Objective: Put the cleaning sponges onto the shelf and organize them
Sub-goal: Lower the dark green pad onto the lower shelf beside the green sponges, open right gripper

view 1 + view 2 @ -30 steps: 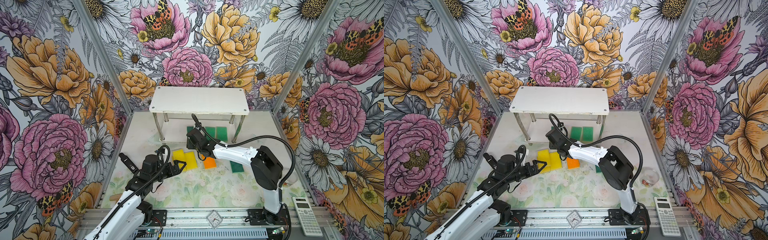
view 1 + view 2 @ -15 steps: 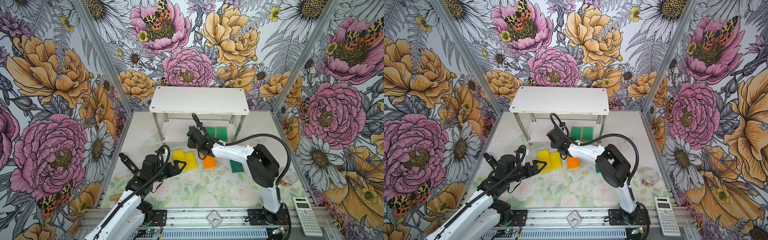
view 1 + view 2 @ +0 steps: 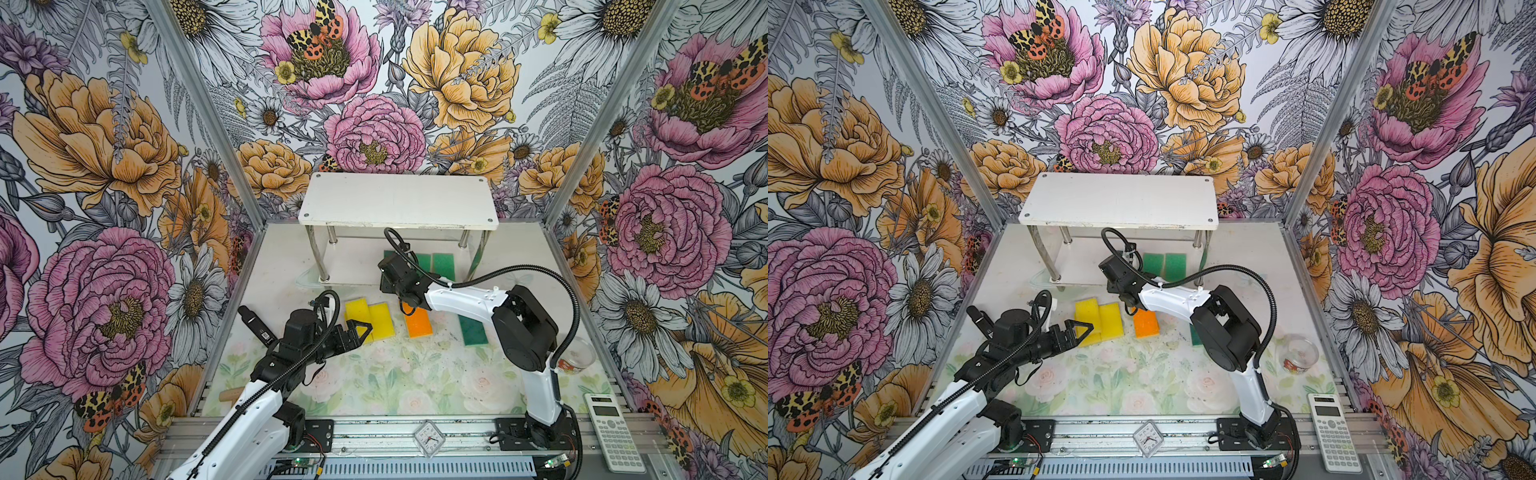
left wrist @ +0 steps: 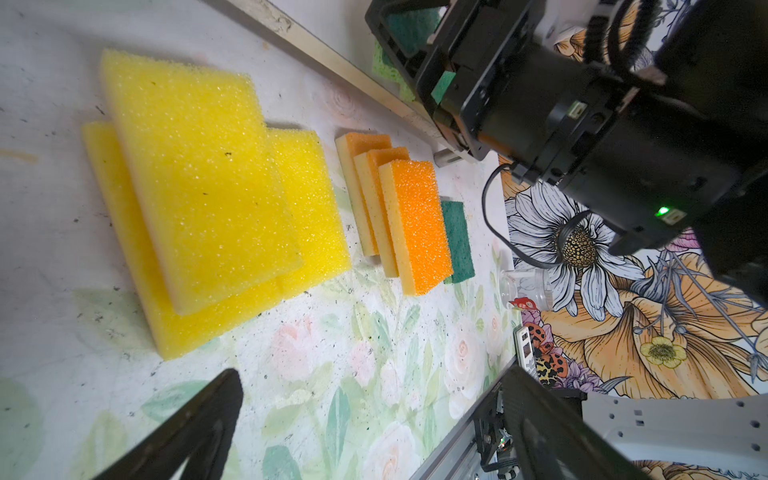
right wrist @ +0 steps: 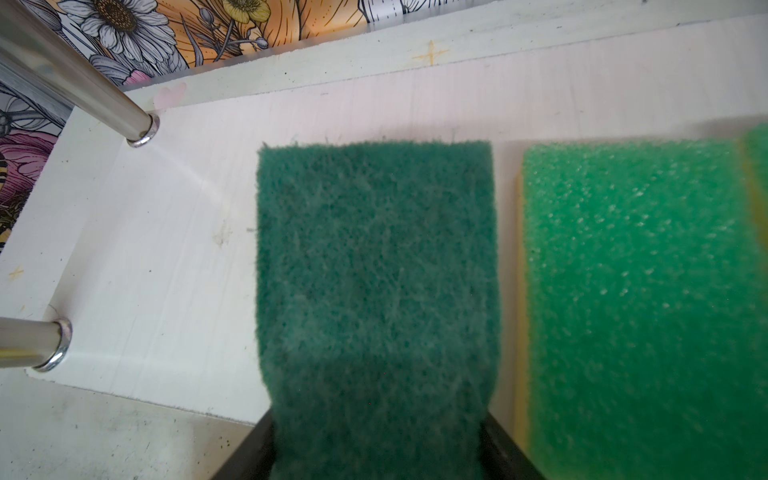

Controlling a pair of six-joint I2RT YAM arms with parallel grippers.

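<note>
Left arm [image 3: 249, 415]: I see white shells, black joint housings, ribbed black cable alongside.
Right arm [image 3: 465, 298]: same white and black; a black hose loops over it.
Right wrist housing [image 4: 623, 166]: black, with a small green light.

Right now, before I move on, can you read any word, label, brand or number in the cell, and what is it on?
Nothing reads clearly in any view.
Calculator: print above its screen and on its keys, too small to read.
Clock: dial marks, too small to read.
Clear cup: red label, blurred.
</note>
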